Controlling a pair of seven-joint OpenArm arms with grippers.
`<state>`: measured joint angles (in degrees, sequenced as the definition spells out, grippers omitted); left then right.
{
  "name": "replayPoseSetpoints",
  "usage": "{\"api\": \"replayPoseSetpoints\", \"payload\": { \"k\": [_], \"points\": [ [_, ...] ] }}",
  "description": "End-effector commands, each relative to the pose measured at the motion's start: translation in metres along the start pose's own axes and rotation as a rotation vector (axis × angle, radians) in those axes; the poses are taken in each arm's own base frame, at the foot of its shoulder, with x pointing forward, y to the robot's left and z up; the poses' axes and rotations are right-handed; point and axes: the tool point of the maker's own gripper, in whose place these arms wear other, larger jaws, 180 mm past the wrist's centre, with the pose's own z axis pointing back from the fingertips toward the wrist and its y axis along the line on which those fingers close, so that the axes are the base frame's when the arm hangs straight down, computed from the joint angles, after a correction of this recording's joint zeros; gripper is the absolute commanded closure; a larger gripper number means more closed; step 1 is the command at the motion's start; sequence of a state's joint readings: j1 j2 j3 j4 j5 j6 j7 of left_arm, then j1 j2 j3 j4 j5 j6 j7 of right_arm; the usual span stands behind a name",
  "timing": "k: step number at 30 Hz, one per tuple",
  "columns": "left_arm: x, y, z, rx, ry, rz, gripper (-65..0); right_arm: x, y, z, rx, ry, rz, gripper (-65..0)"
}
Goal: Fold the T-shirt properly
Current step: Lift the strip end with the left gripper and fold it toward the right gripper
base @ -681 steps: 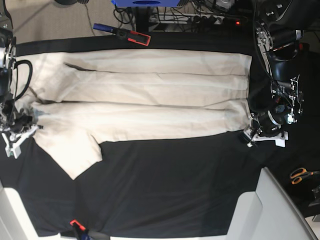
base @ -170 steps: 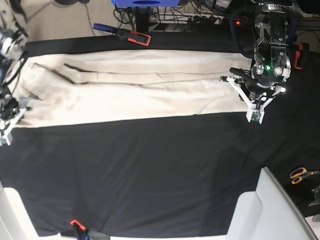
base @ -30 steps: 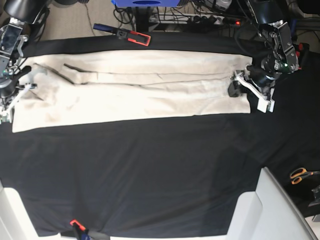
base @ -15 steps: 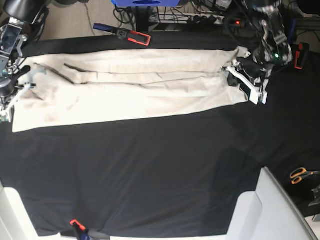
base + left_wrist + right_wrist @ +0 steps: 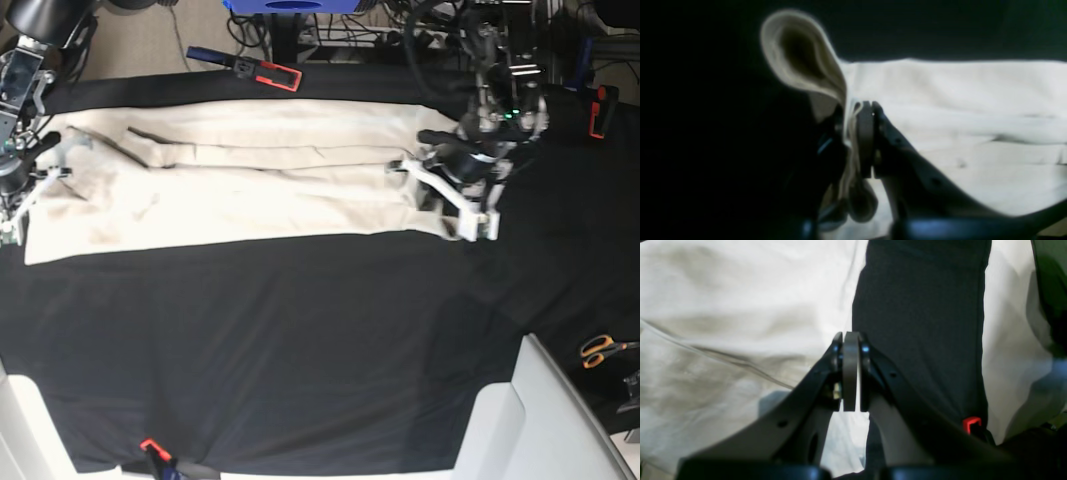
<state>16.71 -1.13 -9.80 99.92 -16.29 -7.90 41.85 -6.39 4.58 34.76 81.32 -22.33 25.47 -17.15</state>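
Observation:
The cream T-shirt [image 5: 250, 180] lies as a long folded strip across the far part of the black table cloth [image 5: 300, 340]. My left gripper [image 5: 432, 188] is at the shirt's right end and shut on it. In the left wrist view the gripper [image 5: 853, 133] pinches several layers of the T-shirt [image 5: 957, 116], and a loop of cloth curls up above the pads. My right gripper [image 5: 35, 175] hovers at the shirt's left end. Its pads [image 5: 850, 373] are pressed together with no cloth showing between them, above the T-shirt [image 5: 723, 306] and a strip of black cloth.
A red-and-black clamp [image 5: 268, 72] and a blue-handled tool [image 5: 205, 54] lie at the table's far edge, with cables behind. Orange scissors [image 5: 600, 350] sit at the right. A pale bin [image 5: 520, 420] stands at the front right, and an orange clip [image 5: 150, 447] at the front edge.
My left gripper has closed on the shirt's right end and carried it leftward, so the strip ends further left. The right arm has moved up and sideways.

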Motion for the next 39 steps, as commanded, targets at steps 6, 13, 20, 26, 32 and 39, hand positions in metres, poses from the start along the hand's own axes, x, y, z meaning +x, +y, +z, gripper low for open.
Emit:
{"api": "replayPoseSetpoints", "payload": {
  "k": [6, 13, 20, 26, 32, 39],
  "points": [
    [0.016, -0.034, 0.003, -0.053, -0.064, 0.05, 0.0, 0.014, -0.012, 0.001, -0.027, -0.043, 0.004, -0.2],
    [0.009, -0.093, -0.001, -0.189, -0.037, -0.009, 0.0, 0.015, -0.012, 0.001, -0.026, -0.045, 0.004, -0.2],
    [0.005, -0.148, 0.001, -0.322, -0.023, -0.077, 0.0, 0.017, -0.012, 0.001, -0.026, -0.048, 0.004, -0.2],
    [0.01, -0.17, 0.0, -0.366, -0.031, -0.075, 0.0, 0.017, -0.012, 0.001, -0.026, -0.048, 0.004, -0.2],
    [-0.009, -0.192, -0.013, -0.415, 0.034, -0.109, 0.0, 0.017, -0.012, 0.001, -0.026, -0.048, 0.004, -0.2],
    [-0.001, -0.207, -0.024, -0.437, 0.03, -0.101, 0.0, 0.016, -0.011, 0.001, -0.025, -0.047, 0.004, -0.2]
  ]
}}
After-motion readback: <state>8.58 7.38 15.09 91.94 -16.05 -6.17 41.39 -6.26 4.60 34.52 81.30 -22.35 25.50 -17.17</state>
